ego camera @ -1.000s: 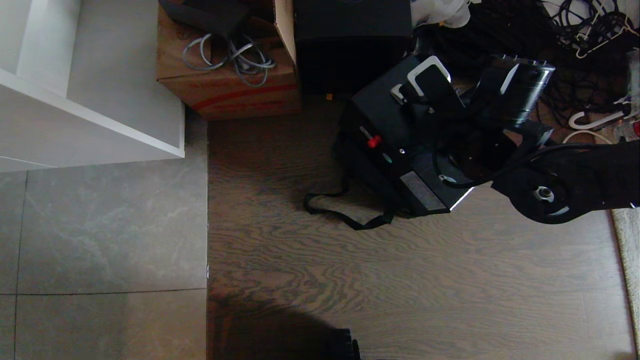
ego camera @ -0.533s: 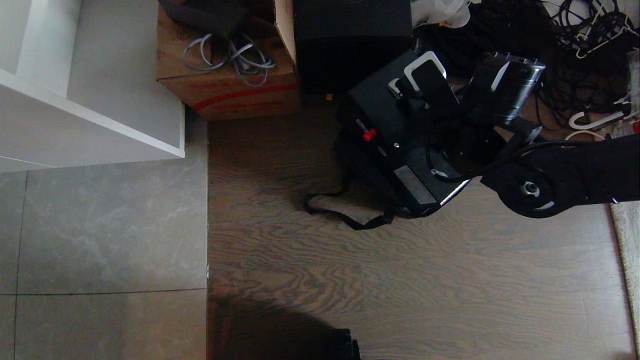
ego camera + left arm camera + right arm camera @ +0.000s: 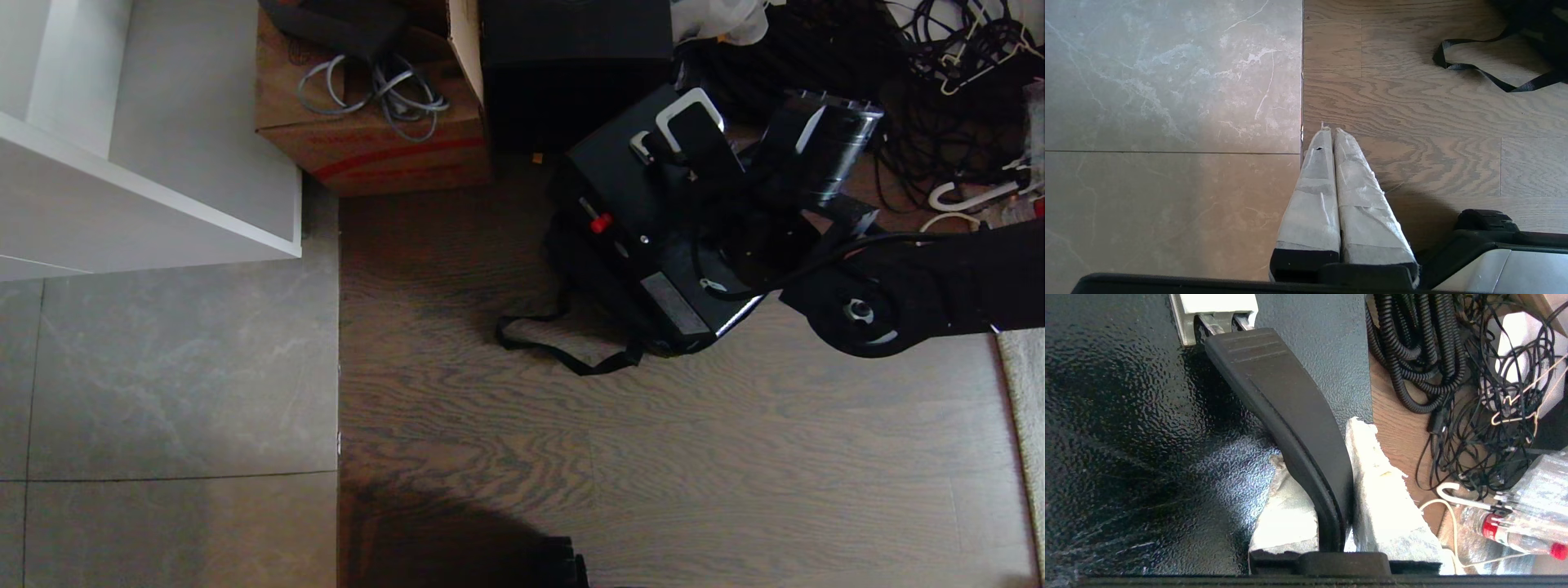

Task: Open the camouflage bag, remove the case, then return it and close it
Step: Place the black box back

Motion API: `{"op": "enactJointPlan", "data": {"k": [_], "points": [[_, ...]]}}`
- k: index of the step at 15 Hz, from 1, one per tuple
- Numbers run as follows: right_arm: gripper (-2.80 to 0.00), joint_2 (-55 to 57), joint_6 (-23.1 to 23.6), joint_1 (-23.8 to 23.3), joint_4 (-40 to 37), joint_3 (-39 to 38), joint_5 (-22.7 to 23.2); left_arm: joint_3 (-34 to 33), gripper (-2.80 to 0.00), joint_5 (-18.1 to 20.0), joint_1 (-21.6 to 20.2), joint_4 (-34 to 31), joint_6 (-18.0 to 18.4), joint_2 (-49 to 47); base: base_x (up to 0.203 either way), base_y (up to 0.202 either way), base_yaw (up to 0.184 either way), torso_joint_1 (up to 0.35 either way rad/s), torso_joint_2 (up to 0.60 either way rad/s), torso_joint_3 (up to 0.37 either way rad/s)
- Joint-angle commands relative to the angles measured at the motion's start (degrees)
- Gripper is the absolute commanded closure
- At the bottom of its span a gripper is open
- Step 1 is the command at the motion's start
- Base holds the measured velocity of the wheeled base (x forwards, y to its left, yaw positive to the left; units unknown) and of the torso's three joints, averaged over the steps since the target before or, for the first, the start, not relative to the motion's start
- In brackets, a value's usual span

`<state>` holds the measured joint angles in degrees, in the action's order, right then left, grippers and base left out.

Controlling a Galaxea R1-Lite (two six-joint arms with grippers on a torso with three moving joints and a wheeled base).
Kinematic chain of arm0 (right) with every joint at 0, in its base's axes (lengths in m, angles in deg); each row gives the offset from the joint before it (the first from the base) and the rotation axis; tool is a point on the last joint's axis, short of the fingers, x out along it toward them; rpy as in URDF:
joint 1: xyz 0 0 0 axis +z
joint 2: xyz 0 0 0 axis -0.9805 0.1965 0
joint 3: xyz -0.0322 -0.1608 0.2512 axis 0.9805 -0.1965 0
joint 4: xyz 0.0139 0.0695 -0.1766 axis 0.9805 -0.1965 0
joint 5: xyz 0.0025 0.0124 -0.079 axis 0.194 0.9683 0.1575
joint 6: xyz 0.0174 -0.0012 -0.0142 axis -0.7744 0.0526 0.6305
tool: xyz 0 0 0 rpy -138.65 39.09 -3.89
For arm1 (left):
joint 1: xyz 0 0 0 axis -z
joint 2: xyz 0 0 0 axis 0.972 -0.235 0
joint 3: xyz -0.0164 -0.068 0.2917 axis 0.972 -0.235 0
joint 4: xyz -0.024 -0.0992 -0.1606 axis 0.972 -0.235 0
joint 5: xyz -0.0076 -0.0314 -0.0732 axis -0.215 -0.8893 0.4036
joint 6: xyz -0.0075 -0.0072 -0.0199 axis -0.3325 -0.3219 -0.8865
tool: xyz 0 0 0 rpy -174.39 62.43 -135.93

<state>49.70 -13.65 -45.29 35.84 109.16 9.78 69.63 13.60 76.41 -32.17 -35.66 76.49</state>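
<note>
The black case hangs tilted, its red knob and grey label facing the wooden floor. My right gripper is shut on the case's black handle, one white-taped finger on each side of it. In the head view the handle rises from the case's top, with my right arm reaching in from the right. Under the case lies the camouflage bag, dark here, its black strap looped on the floor. How deep the case sits in it I cannot tell. My left gripper is shut and empty, parked over the floor.
A brown cardboard box with grey cables and a taller plain black box stand just behind the bag. A white cabinet is at the left. Tangled black cables and a red-capped bottle lie to the right.
My right arm has shifted slightly to the left and away from me, carrying the case with it. The grip on the handle is unchanged, and the left arm is still.
</note>
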Motion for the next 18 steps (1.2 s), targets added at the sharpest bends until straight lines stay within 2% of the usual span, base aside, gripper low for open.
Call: {"op": "enactJointPlan", "data": {"k": [1,10,18], "points": [[0.00,-1.2,0.2,-0.1,0.4,-1.1,0.0,0.0,0.00,0.0,0.0,0.0,0.0,0.0,0.000,0.000,0.000,0.000,0.00,0.000],[0.00,-4.9,-0.3,-0.9,1.1,-9.5,0.9,0.0,0.00,-0.1,0.0,0.0,0.0,0.0,0.000,0.000,0.000,0.000,0.00,0.000],[0.00,-5.1,-0.2,-2.8,-0.1,-7.3,0.9,0.0,0.00,0.0,0.0,0.0,0.0,0.0,0.000,0.000,0.000,0.000,0.00,0.000]]}}
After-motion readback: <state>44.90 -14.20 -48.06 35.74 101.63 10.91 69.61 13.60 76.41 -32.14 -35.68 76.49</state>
